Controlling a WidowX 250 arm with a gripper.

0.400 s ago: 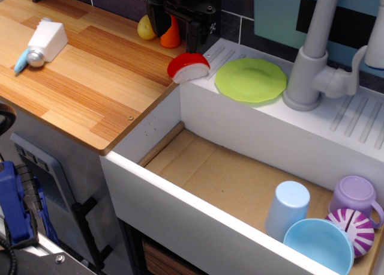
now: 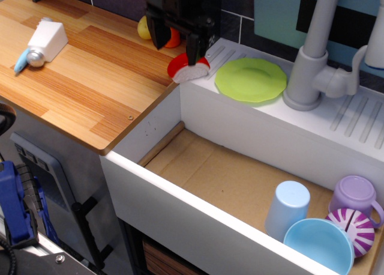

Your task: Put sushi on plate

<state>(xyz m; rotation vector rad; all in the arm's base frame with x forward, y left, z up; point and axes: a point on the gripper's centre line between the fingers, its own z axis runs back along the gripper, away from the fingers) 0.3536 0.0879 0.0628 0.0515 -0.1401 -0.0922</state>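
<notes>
The sushi, a small red-topped piece with a white base, lies at the corner where the wooden counter meets the white sink ledge. The lime-green plate lies flat on the ledge just to its right. My black gripper hangs directly over the sushi with its jaws open. One finger stands left of the sushi and the other finger reaches down onto its red top. Nothing is held.
A yellow fruit and an orange piece sit behind the gripper. A white bottle lies on the wooden counter. The grey faucet stands right of the plate. A blue cup, light-blue bowl, purple cup and striped ball are in the sink.
The gripper has come down over the sushi. The sushi and plate have not moved.
</notes>
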